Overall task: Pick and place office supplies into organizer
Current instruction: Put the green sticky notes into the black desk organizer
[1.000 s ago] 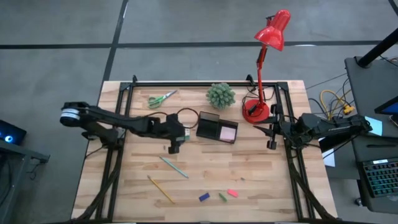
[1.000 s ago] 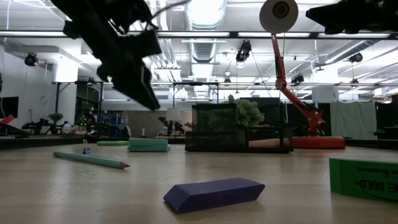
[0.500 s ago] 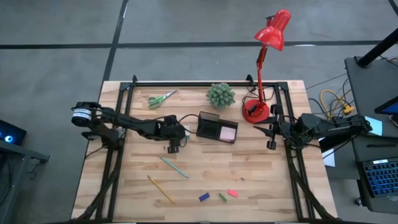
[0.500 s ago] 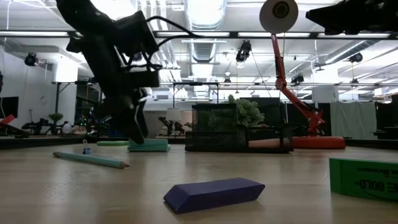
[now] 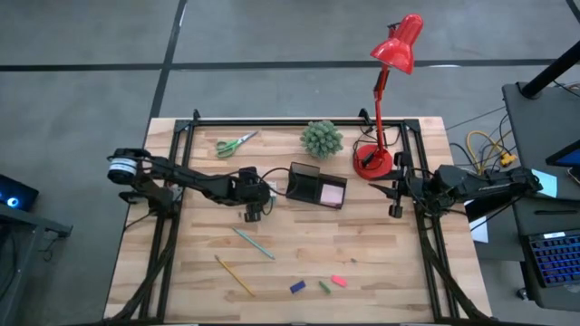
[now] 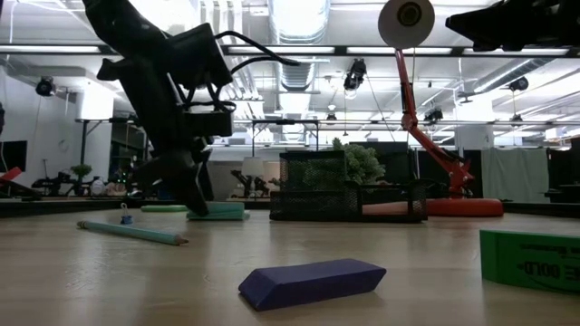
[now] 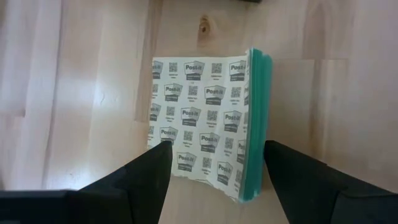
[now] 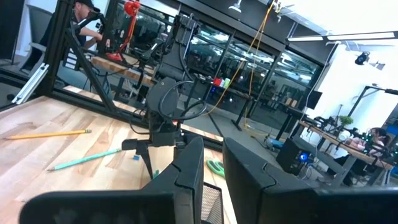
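Observation:
My left gripper [image 7: 217, 149] points down, open, over a teal-edged sticky-note pad [image 7: 208, 124] that lies flat on the table just left of the black organizer [image 5: 304, 172]. One finger stands on each side of the pad. In the low view the left gripper [image 6: 198, 204] reaches down to the pad [image 6: 217, 210]. The organizer holds a pink pad [image 5: 333, 193]. Green-handled scissors [image 5: 236, 143], a teal pencil [image 5: 253, 243], a yellow pencil [image 5: 234, 275] and blue [image 5: 297, 287], green [image 5: 324, 286] and pink [image 5: 339, 281] pieces lie loose. My right gripper [image 5: 396, 201] waits nearly closed at the table's right edge. My left gripper comes at the pad from above with its fingers [image 7: 152, 174] beside the pad's two opposite edges; the pad lies flat on the table. I cannot tell whether the fingers touch it.
A spiky green plant [image 5: 322, 139] and a red lamp's base [image 5: 372, 161] stand behind the organizer near the far edge. Black frame rails run along the table's left and right sides. Bare wood lies between the organizer and the small pieces near the near edge.
My left gripper has come down toward the table and tipped from a slant to point more steeply down over the teal pad, most of it in the first half second. The pad and the other items have stayed where they were.

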{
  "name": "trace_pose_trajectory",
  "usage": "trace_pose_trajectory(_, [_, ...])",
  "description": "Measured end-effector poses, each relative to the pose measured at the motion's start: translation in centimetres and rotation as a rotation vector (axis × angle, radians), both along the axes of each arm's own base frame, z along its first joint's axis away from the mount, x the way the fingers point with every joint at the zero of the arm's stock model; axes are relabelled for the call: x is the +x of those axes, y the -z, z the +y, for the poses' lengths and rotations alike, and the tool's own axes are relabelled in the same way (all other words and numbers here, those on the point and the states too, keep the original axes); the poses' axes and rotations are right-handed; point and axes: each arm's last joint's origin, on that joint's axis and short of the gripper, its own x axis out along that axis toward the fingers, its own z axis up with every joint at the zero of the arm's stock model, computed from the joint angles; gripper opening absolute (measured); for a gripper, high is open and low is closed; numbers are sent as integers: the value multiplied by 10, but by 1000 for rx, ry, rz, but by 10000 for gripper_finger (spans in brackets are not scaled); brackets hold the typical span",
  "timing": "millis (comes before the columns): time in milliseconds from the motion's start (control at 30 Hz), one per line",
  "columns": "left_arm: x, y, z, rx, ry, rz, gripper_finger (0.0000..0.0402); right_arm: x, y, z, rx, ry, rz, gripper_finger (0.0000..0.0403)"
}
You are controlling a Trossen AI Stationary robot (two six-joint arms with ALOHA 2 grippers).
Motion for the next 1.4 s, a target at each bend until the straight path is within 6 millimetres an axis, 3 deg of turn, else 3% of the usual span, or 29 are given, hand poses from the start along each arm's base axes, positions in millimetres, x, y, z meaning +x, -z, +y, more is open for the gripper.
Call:
trace_pose_trajectory(600, [1,6,0,-8,3,22,238,0,0,0,0,0,1,52])
trace_pose_trajectory(1400, [1,8,0,-16,17,35,68,0,0,0,-2,1,1,52])
